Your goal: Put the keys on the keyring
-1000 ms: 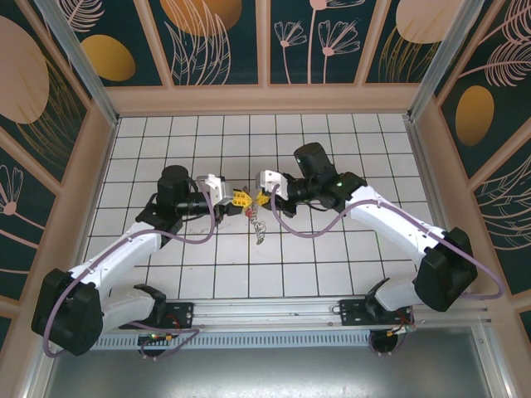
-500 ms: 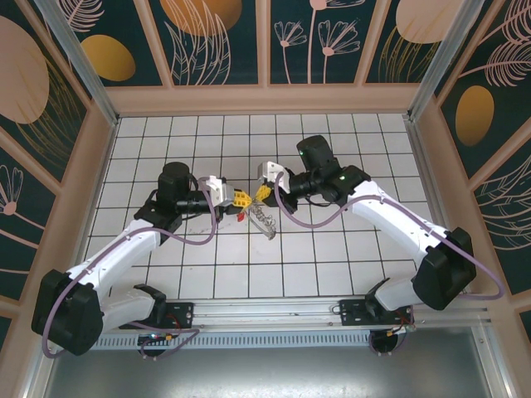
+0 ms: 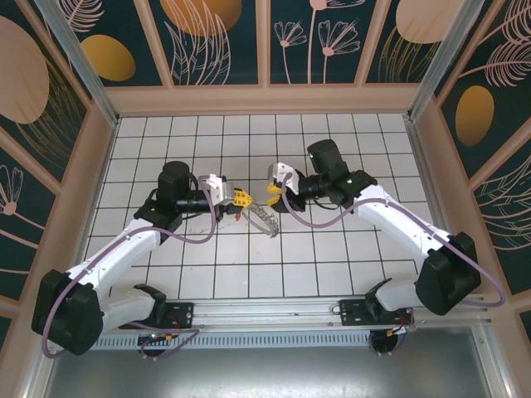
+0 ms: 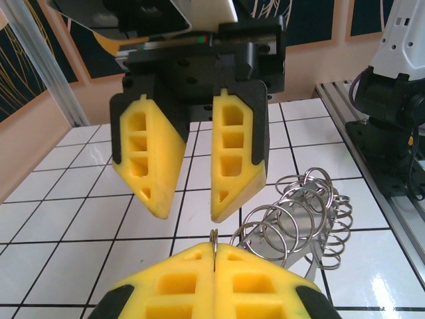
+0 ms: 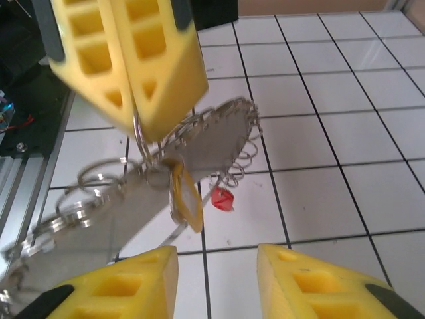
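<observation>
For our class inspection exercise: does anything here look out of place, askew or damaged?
Nothing looks damaged or spilled. The one unusual thing is the keyring, which hangs slanted with its thin wire pinched in the shut left gripper. The right gripper faces it, open.

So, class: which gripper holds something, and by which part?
The left gripper pinches the keyring by its thin wire loop; the right gripper, open, holds nothing.

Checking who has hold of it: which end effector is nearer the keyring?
Left. The left end effector is shut on the wire of the keyring; the right end effector is open, facing it across a small gap.
</observation>
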